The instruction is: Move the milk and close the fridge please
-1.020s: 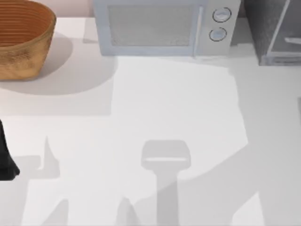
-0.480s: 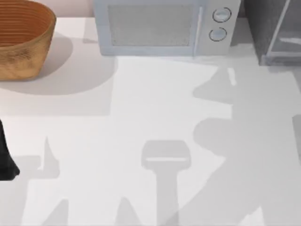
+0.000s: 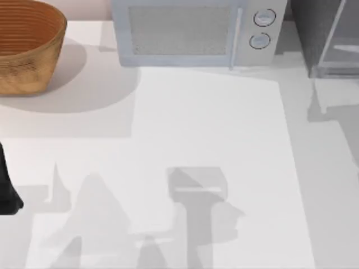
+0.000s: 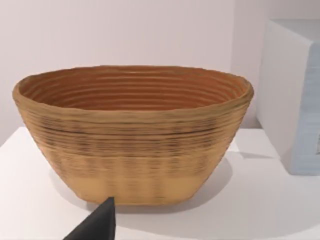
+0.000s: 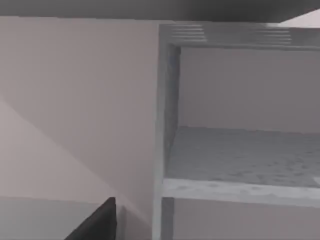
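Milk isn't anywhere I can spot on the table (image 3: 213, 123), so I can't say where it sits right now, and that's the first risk: nothing confirms it's been moved before the door gets pushed.

Closest in, the left arm (image 3: 8, 190) is parked at the table's left edge, a dark finger tip (image 4: 97, 225) poking up in front of the basket (image 4: 135, 135). Can't tell whether that hand is open or closed. Same for the right one: one dark finger (image 5: 97, 222) shows in its wrist view, nothing more.

Middle of the table is wide open, loads of room to swing through.

Farther back, the microwave (image 3: 196, 33) sits against the far edge, with the fridge (image 3: 325, 39) just beside it at the far right corner. The right wrist view looks straight into an open fridge shelf (image 5: 240, 160) with the frame post (image 5: 162, 125) close by. My guess is that clipping that post or the door edge is the likely snag, since that corner is tight.
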